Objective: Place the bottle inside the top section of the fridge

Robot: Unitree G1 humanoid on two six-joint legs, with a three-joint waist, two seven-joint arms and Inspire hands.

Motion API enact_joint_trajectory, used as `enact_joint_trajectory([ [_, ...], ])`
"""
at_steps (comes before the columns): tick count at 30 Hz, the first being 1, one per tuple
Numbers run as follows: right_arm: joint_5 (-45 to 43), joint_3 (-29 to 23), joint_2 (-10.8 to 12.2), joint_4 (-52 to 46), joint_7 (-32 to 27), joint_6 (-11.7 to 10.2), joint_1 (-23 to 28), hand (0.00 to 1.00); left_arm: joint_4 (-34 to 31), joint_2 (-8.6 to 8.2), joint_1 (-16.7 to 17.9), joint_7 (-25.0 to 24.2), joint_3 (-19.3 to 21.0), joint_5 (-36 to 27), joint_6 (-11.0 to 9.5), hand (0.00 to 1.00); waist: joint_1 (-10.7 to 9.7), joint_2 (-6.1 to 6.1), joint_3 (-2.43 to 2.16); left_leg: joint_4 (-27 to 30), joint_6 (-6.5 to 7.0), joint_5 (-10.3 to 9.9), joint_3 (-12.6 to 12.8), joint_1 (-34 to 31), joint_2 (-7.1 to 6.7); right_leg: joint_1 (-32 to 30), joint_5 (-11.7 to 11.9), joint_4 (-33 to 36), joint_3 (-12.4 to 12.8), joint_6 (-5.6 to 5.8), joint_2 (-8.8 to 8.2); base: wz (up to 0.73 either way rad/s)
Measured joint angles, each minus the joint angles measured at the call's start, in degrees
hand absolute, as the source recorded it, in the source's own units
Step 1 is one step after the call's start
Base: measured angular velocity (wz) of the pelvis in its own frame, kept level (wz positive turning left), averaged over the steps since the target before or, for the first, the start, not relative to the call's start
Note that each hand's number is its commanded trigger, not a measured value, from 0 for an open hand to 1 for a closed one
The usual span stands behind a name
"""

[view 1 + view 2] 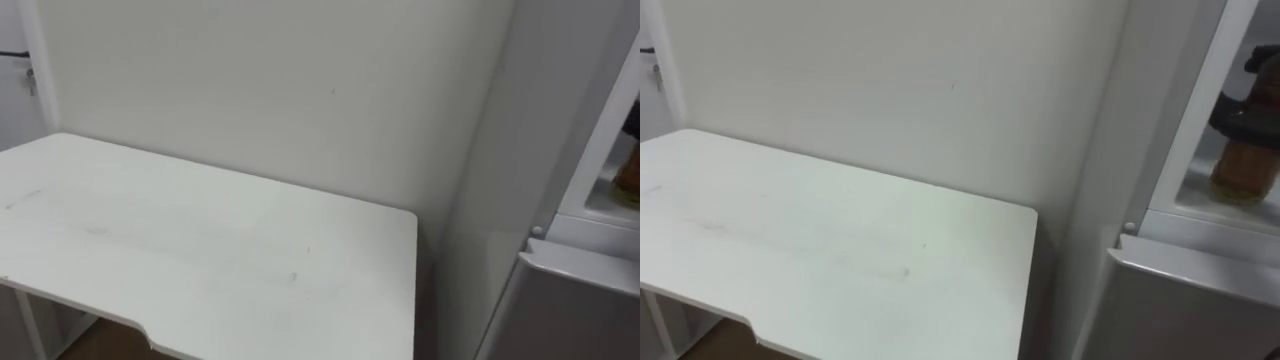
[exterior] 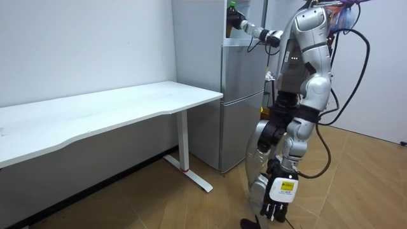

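**Bottle with amber body (image 1: 1238,170) held inside tall grey fridge (image 2: 241,95)**

The humanoid stood beside the fridge, at the end of a long white desk (image 1: 200,250), with its right hand (image 1: 1252,108) stretched into the open upper compartment. Its dark fingers looked wrapped round the bottle's upper part, though blur left the exact grip uncertain. The amber body sat low over the white shelf; whether it touched could not be told. The left hand (image 2: 275,205) hung by the leg, fingers relaxed and empty. The bottle appeared small, rigid and fairly light, with a smooth wall that was likely to slip in a loose grip. A hold round the body below the shoulder seemed safer than one at the cap. It would need to stand flat on the shelf before release, or it could topple.
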Motion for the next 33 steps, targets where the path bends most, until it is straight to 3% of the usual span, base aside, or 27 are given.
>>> enact_joint_trajectory([
  [7,-0.5,-1.2,0.0,0.8,3.7,0.0,0.3,0.00,-1.0,1.32,0.0,0.5,-1.1,-1.3,1.5,0.00,-0.1,0.03,-0.01,0.0,-0.09,-0.1,-0.1,0.7,0.09,1.0,0.3,-0.6,0.0,-0.02,0.28,0.00],
  [17,-0.5,-3.6,-0.1,2.0,5.8,0.3,0.8,0.00,-0.9,1.38,-0.4,1.3,-2.2,-2.5,2.8,0.00,-0.1,0.03,-0.01,2.1,0.02,-1.1,-0.5,-0.3,0.27,1.1,0.2,-0.6,-0.2,0.03,0.45,0.01],
  [18,-0.5,-3.9,-0.1,2.0,5.8,0.3,0.9,0.27,-0.9,1.39,-0.4,1.3,-2.2,-2.5,2.8,0.00,-0.1,0.03,-0.01,2.2,0.04,-1.1,-0.6,-0.4,0.25,1.0,0.2,-0.6,-0.2,0.05,0.44,0.00],
  [19,-0.5,-4.3,-0.1,2.0,5.8,0.3,1.1,0.80,-0.9,1.46,-0.4,1.3,-2.2,-2.5,2.8,0.00,0.0,0.03,-0.01,2.3,0.11,-1.1,-0.6,-0.4,0.23,1.0,0.2,-0.6,-0.2,0.08,0.41,0.00],
  [20,-0.5,-4.3,-0.1,2.0,5.8,0.3,1.2,1.00,-0.9,1.48,-0.4,1.3,-2.2,-2.5,2.8,0.00,0.0,0.03,-0.01,2.4,0.16,-1.2,-0.6,-0.4,0.23,1.0,0.2,-0.6,-0.2,0.10,0.41,0.00],
  [33,-0.5,-5.5,-0.5,2.1,4.1,0.4,1.3,1.00,-1.5,2.13,-2.5,5.6,-2.1,-2.5,1.8,0.00,-0.1,0.05,-0.03,3.0,0.19,-1.4,-0.6,-1.4,0.29,0.4,0.4,-0.4,-0.5,0.14,0.39,0.00],
])
